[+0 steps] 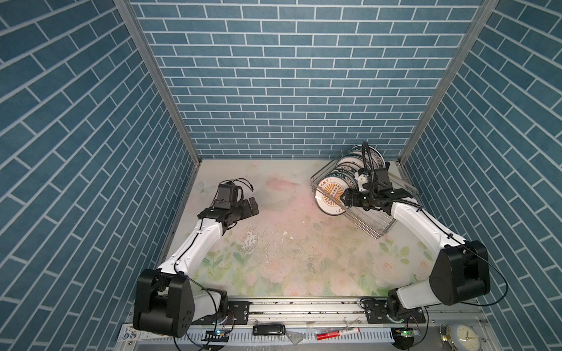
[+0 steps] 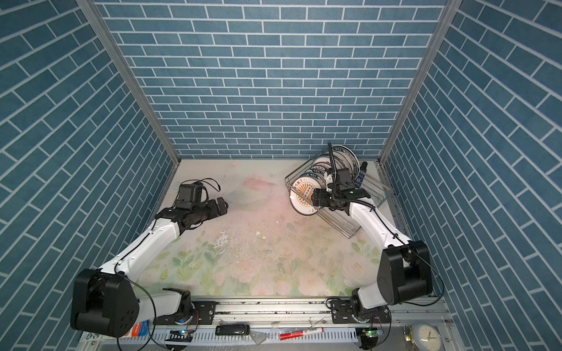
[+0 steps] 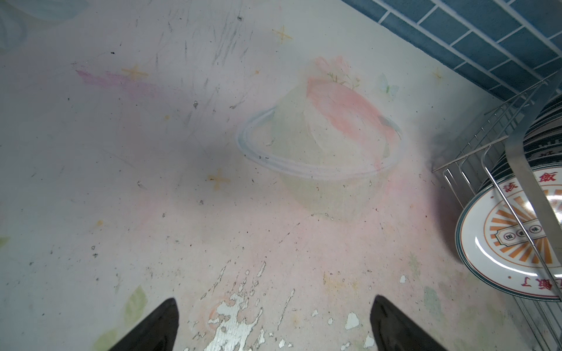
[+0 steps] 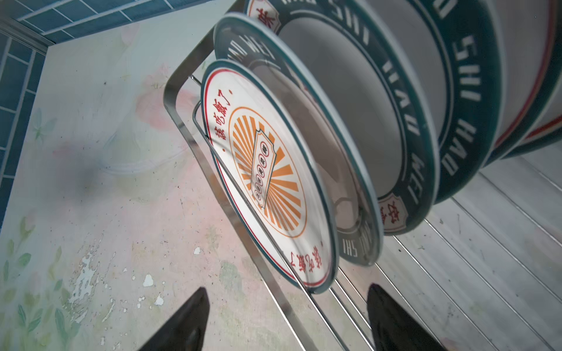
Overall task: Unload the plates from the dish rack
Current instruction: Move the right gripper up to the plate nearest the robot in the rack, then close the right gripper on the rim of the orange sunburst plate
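The dish rack (image 1: 377,228) (image 2: 349,231), a silver wire basket, sits at the back right of the table with several plates standing on edge in it. The front plate (image 1: 330,197) (image 2: 301,199) (image 4: 267,170) carries an orange sunburst and red characters, and behind it stand plates with teal lettered bands (image 4: 419,146). My right gripper (image 1: 345,199) (image 2: 314,198) (image 4: 289,291) is open at this front plate, its fingers either side of the plate's edge and the rack's rim (image 4: 182,121) without touching them. My left gripper (image 1: 252,207) (image 2: 222,206) (image 3: 273,319) is open and empty over the bare table at the left. The left wrist view also catches the front plate (image 3: 511,243) and the rack (image 3: 474,146) at its edge.
Blue brick-patterned walls close in the table on three sides, and the rack stands close to the right wall. The floral table cover is worn and flaking in the middle (image 1: 252,240). A black device (image 1: 269,329), a red marker (image 1: 336,333) and a clock (image 1: 465,335) lie along the front rail.
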Available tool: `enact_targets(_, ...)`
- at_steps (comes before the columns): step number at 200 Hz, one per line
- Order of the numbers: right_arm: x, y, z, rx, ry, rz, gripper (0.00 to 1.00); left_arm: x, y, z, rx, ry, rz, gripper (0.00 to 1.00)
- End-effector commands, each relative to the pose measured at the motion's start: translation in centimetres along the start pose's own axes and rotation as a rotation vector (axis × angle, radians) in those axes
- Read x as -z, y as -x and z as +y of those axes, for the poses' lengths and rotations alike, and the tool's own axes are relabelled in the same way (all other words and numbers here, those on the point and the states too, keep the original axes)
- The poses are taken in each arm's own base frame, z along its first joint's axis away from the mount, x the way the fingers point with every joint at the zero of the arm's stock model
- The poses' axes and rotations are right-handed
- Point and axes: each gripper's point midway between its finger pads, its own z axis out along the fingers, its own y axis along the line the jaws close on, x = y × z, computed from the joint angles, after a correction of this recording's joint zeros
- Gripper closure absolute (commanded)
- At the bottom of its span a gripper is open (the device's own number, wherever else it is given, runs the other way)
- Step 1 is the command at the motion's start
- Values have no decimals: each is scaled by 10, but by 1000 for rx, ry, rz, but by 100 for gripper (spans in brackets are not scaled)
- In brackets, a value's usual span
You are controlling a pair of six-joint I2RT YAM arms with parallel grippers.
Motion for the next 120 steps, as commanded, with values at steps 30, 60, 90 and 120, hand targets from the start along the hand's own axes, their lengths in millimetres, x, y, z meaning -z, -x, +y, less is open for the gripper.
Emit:
enact_targets(30, -19, 13, 2, 6, 16, -20, 37, 4, 3, 5, -19, 24, -20, 1)
enact_targets(60, -27, 14, 3, 28, 28, -15, 43, 5, 4, 7, -26, 37, -24, 1)
enact_targets(90, -34, 14, 2, 68, 31, -11, 44, 4, 3, 8, -28, 43, -16, 1)
enact_targets(120, -36, 14, -2, 96, 14, -12, 45, 5, 4, 8, -28, 45, -17, 1)
